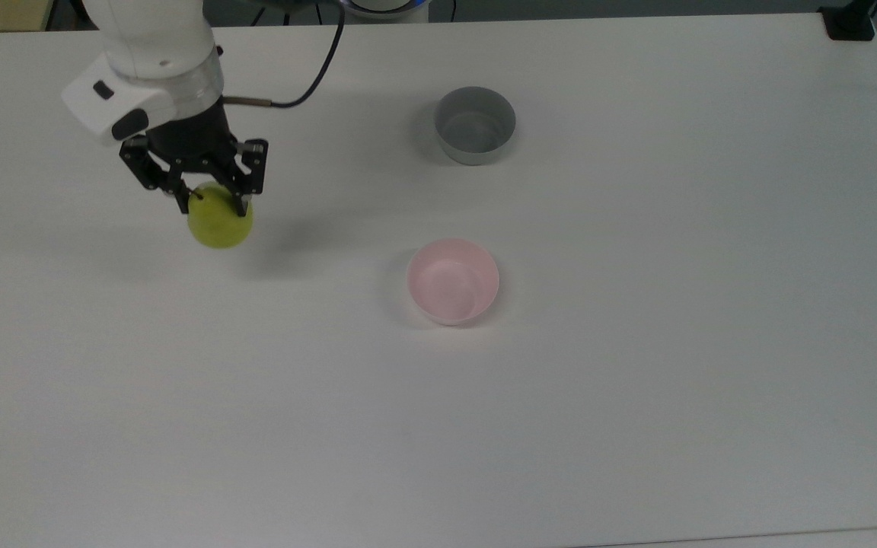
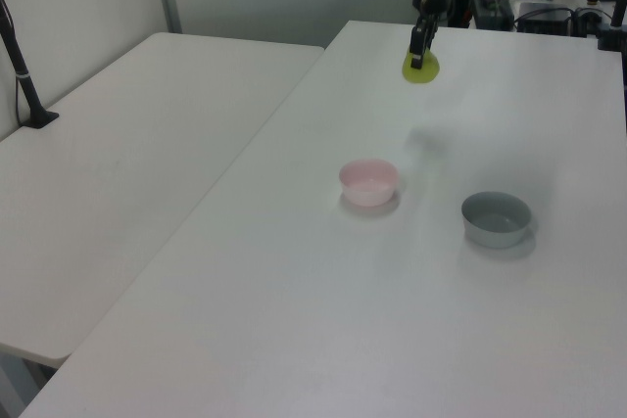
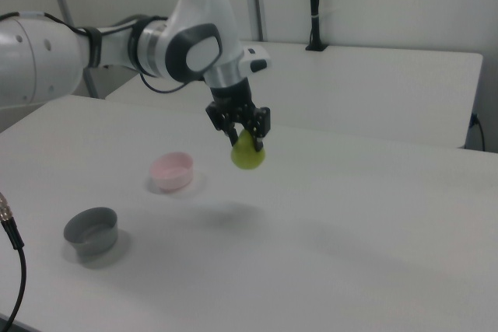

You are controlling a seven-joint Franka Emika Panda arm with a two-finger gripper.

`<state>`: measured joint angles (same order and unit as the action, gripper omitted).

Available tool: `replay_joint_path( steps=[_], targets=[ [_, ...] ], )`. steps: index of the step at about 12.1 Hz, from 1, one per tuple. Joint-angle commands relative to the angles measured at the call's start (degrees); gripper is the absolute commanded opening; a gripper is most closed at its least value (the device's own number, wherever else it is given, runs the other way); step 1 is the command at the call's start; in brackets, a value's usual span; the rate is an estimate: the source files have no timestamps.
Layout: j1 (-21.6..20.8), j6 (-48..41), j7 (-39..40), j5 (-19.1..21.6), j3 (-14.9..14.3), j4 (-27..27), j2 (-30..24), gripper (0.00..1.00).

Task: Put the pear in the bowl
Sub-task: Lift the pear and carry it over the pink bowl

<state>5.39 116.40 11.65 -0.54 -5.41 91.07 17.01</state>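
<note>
The yellow-green pear (image 1: 220, 221) hangs in the air, well above the white table (image 1: 636, 380), with my gripper (image 1: 211, 199) shut on its top. Its shadow lies on the table below it in the right view. The same pear (image 3: 248, 152) and gripper (image 3: 245, 136) show in the right view, and the pear (image 2: 422, 67) with the gripper (image 2: 419, 52) in the left view. The pale pink bowl (image 1: 453, 281) stands upright with nothing in it, to the top view's right of the pear. It is the pink bowl (image 3: 172, 170) at the right view's left and the pink bowl (image 2: 369, 181) at mid-table in the left view.
A grey bowl (image 1: 474, 124) of similar size stands farther back in the top view, also the grey bowl (image 3: 92, 230) and grey bowl (image 2: 497, 218). A second white table (image 2: 118, 163) adjoins at the left view's left. A black clamp (image 1: 849, 21) sits at the top view's far right corner.
</note>
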Motion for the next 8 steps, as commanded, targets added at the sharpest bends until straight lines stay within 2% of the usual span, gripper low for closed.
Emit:
replay_joint_path(
  steps=[1,4,8],
  targets=[
    [-1.8,-14.0,-0.9,0.1,0.0,-6.8,-1.5,0.02],
    [-4.3,-19.4,-0.9,0.1,0.1,-8.5,-3.1,0.02],
    [-9.2,-19.5,-1.3,1.8,-0.2,-8.0,-5.1,0.02]
  ],
)
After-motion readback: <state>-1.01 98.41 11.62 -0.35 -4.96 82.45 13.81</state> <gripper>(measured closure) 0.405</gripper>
